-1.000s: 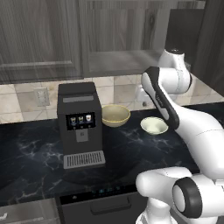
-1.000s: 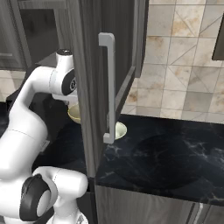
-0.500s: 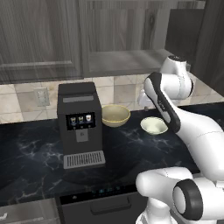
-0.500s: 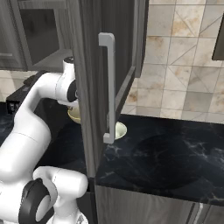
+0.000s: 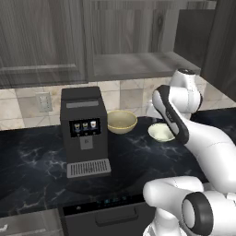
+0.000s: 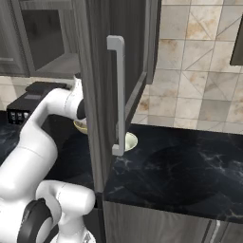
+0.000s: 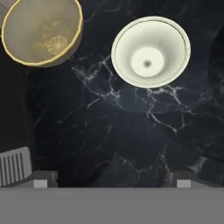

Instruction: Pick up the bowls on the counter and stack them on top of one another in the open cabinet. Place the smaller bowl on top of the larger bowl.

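Dim, even rendered light; soft blur throughout; faint sheen on the black counter (image 7: 131, 131); shadows weak.

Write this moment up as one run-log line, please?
gripper: open, empty, above counter | larger bowl: on counter | smaller bowl: on counter, apart

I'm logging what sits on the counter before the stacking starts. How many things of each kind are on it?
Tan-yellow bowl: 1
Pale cream-green bowl: 1
Coffee machine: 1
Total: 3, all standing on the black marble counter; both bowls are empty and apart from each other.
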{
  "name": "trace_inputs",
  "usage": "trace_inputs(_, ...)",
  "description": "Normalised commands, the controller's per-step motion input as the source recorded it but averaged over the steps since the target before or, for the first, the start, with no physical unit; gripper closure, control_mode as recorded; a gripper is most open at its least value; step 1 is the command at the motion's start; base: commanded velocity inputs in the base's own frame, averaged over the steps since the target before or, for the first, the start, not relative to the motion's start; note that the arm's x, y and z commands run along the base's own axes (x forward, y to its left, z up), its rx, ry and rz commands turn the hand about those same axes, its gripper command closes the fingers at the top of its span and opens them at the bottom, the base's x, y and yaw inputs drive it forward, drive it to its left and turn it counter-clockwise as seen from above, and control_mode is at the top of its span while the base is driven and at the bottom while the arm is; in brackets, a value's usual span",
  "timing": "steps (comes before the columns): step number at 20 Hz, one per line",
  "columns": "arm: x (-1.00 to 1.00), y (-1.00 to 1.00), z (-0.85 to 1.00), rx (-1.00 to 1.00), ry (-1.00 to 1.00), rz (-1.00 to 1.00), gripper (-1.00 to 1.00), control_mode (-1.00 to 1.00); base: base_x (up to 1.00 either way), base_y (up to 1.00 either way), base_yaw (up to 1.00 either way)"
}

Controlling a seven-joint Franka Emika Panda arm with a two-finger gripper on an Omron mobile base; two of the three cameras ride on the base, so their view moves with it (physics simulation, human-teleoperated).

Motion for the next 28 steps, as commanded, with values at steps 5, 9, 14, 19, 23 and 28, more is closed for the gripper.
trace_inputs(5, 0.01, -0.04, -0.29, 0.04, 0.01, -0.2, -1.0, -1.0, 0.0, 0.0, 0.0)
trace_inputs(9, 0.0, -0.11, -0.22, 0.02, 0.0, -0.23, -1.0, -1.0, 0.0, 0.0, 0.0)
trace_inputs(14, 0.0, -0.24, -0.19, 0.03, 0.0, -0.22, -1.0, -1.0, 0.0, 0.0, 0.0)
trace_inputs(19, 0.0, -0.3, -0.18, 0.05, 0.0, -0.19, -1.0, -1.0, 0.0, 0.0, 0.0)
trace_inputs(23, 0.04, -0.22, -0.17, 0.07, 0.02, -0.16, -1.0, -1.0, 0.0, 0.0, 0.0)
trace_inputs(28, 0.14, -0.16, -0.18, 0.08, 0.02, -0.13, -1.0, -1.0, 0.0, 0.0, 0.0)
